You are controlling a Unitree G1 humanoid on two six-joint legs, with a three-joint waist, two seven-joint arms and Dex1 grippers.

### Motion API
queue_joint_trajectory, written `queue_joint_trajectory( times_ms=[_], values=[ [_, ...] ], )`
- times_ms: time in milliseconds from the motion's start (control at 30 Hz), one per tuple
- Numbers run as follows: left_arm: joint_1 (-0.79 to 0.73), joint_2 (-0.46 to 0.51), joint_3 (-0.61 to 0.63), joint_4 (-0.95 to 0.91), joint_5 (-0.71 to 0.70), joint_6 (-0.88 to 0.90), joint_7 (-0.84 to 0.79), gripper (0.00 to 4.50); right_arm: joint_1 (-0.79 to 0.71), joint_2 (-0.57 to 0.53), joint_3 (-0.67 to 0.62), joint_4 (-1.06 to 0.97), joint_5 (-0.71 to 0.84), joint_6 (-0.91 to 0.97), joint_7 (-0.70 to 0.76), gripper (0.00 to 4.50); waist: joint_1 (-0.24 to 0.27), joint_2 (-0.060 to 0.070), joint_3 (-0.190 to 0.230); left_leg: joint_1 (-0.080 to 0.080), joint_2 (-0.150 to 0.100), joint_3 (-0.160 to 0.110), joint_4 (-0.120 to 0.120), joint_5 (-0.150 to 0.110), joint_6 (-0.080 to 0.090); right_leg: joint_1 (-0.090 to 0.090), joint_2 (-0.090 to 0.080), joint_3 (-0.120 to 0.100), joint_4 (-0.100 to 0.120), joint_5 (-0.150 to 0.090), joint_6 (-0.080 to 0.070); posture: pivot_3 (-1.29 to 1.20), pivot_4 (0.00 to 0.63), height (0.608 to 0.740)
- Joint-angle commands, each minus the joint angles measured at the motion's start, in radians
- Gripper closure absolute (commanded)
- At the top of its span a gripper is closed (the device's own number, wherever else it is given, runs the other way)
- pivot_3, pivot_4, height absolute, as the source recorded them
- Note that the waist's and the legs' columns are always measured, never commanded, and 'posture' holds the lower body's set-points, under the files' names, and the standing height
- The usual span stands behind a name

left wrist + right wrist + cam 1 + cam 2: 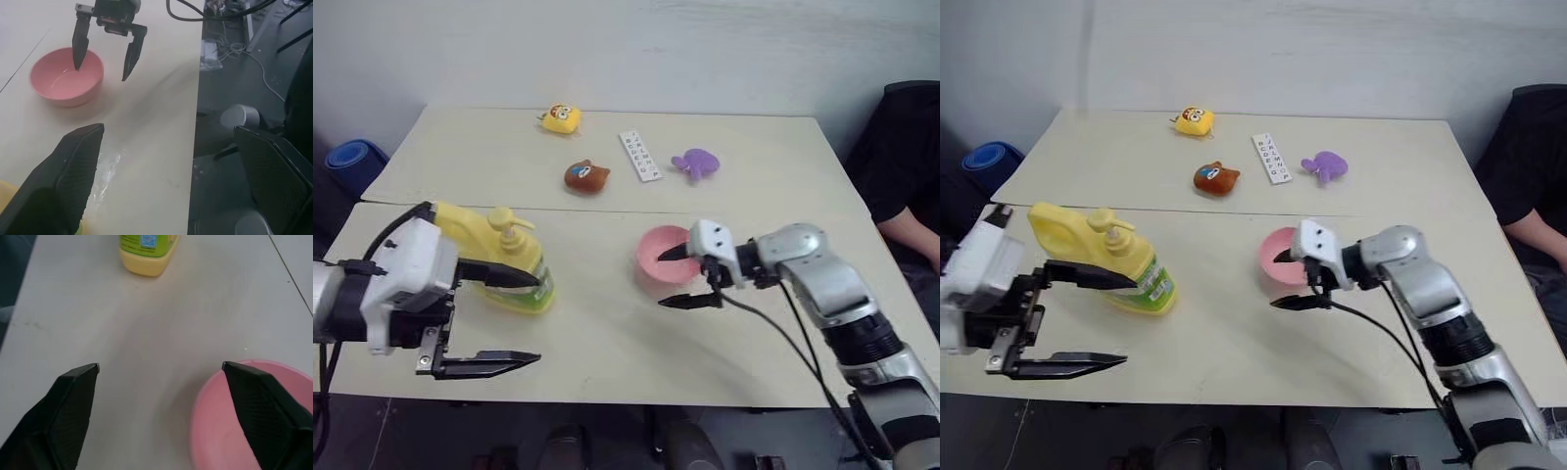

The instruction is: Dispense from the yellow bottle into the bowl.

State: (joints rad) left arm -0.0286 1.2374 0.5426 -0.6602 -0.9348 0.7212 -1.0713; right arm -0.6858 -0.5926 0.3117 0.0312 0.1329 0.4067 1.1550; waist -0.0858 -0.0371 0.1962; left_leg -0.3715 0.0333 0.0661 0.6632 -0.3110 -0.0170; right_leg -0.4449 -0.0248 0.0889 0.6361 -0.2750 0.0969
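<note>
The left gripper [494, 318] hangs nearest the table's front edge, its two black fingers spread wide with nothing between them. The yellow bottle [504, 259] stands upright just beyond and beside its upper finger, the pump top rising above the fingertip; whether finger and bottle touch cannot be told.

Across a bare stretch of table [597, 333], the right gripper [687, 278] is at the pink bowl [663, 257]. Its fingers are parted and straddle the bowl's near wall, one over the inside and one outside the rim, not pinching it.

The step in hand looks like securing the bowl. To do it well, the right gripper should settle lower on the rim before closing, so the bowl does not tip or skate. The left gripper should then come at the bottle by the handle or body, leaving the pump free.

Farther back, well away from both grippers, lie a brown plush toy [586, 176], a white card printed with letters [639, 155], a purple toy [695, 163] and a small yellow toy [559, 118].

The left wrist view shows the bowl empty and the inner finger still above its rim, which the head views leave unclear. The right wrist view shows the bottle's base [146, 257] and label end-on. A person's dark sleeve [901, 166] sits at the table's far right.
</note>
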Motion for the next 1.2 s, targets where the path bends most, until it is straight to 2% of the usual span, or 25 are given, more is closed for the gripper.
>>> queue_joint_trajectory(
  times_ms=[33, 267, 567, 700, 933, 1133, 1200],
  values=[
    [-0.027, -0.005, -0.016, -0.001, 0.033, -0.023, 0.014, 0.00, -0.001, 0.014, -0.003, 0.028, -0.045, -0.043, -0.060, 1.23, 0.000, 0.000, 0.000, 0.000, 0.000, 0.000, 0.000, 0.000, 0.000, 0.000, 0.000, 0.000, 0.000, 0.000, 0.000, 0.00, 0.150, 0.740],
    [-0.145, -0.031, -0.090, 0.023, 0.038, -0.010, 0.091, 0.00, 0.031, 0.055, -0.022, 0.070, -0.057, -0.057, -0.120, 1.23, -0.001, 0.000, 0.000, 0.000, 0.000, 0.000, 0.000, 0.000, 0.000, 0.000, 0.000, 0.000, 0.001, 0.000, 0.000, 0.00, 0.150, 0.740],
    [-0.195, -0.055, -0.138, 0.013, 0.025, -0.004, 0.113, 0.00, 0.072, 0.088, -0.008, 0.082, -0.071, -0.051, -0.154, 1.23, -0.001, 0.000, 0.000, 0.000, 0.000, 0.000, 0.001, 0.000, 0.000, 0.000, 0.000, 0.001, 0.001, 0.000, 0.001, 0.00, 0.150, 0.740],
    [-0.219, -0.060, -0.153, 0.009, 0.014, 0.007, 0.123, 0.00, 0.090, 0.110, -0.001, 0.117, -0.088, -0.077, -0.171, 2.09, 0.000, 0.000, 0.000, 0.000, 0.000, 0.000, 0.001, 0.000, 0.000, 0.000, 0.001, 0.001, 0.002, 0.000, 0.001, 0.00, 0.150, 0.740],
    [-0.232, -0.063, -0.163, 0.024, 0.016, 0.013, 0.112, 0.00, 0.106, 0.128, 0.006, 0.150, -0.123, -0.112, -0.195, 4.49, -0.003, -0.001, -0.001, 0.000, 0.000, 0.000, 0.001, 0.000, 0.000, 0.000, 0.001, 0.001, 0.002, 0.000, 0.001, 0.00, 0.150, 0.740],
    [-0.244, -0.071, -0.134, 0.032, -0.024, 0.038, 0.134, 0.00, 0.125, 0.112, -0.002, 0.098, -0.125, -0.106, -0.183, 4.49, -0.001, -0.003, -0.002, 0.001, 0.000, -0.001, 0.001, 0.000, 0.000, 0.001, 0.001, 0.001, 0.002, 0.000, 0.001, 0.00, 0.150, 0.740],
    [-0.258, -0.064, -0.090, 0.053, -0.060, 0.062, 0.141, 0.00, 0.111, 0.086, -0.005, 0.053, -0.115, -0.105, -0.144, 4.49, -0.001, -0.003, -0.002, 0.001, 0.000, -0.001, 0.001, 0.000, 0.000, 0.001, 0.001, 0.001, 0.002, 0.000, 0.001, 0.00, 0.150, 0.740]
  ],
)
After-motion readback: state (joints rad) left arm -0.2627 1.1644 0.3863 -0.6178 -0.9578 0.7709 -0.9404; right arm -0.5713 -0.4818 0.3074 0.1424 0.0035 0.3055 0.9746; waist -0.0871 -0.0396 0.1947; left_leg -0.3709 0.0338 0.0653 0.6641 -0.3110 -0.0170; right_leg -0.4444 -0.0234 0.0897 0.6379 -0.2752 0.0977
